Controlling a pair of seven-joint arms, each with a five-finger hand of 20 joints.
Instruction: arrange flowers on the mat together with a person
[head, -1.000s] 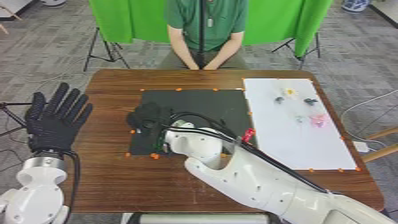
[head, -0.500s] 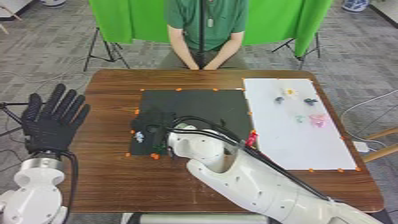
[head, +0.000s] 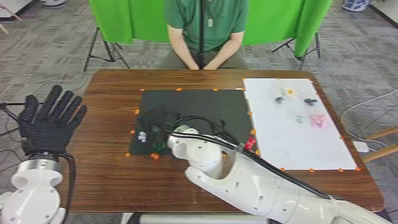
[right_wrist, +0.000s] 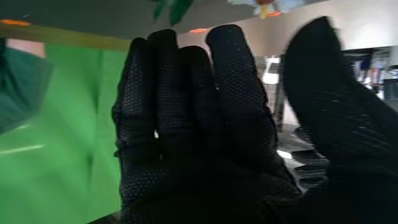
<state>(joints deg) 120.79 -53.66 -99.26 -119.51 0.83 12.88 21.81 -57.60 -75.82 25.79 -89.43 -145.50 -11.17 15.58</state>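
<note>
My right hand (head: 160, 123) is over the left part of the black mat (head: 222, 102), its fingers straight. Beside it, close to the mat's left edge, lies a pale flower (head: 142, 136), with green leaves (head: 161, 146) nearer the wrist. In the right wrist view the right hand (right_wrist: 209, 150) is open and holds nothing; the white flower (right_wrist: 265, 7) and green leaves (right_wrist: 176, 11) lie beyond its fingertips, apart from it. My left hand (head: 50, 122) stands open off the table's left side. The person's hands (head: 210, 66) rest together at the far table edge.
A white mat (head: 306, 150) on the right bears a yellow-white flower (head: 290, 92), a pink flower (head: 318, 119) and small dark pieces (head: 310, 101). Orange markers edge both mats. The right forearm (head: 258, 180) crosses the table's near right part.
My right hand has moved to the right, and the pale flower it covered at first now lies uncovered on the mat. The left hand has shifted slightly left.
</note>
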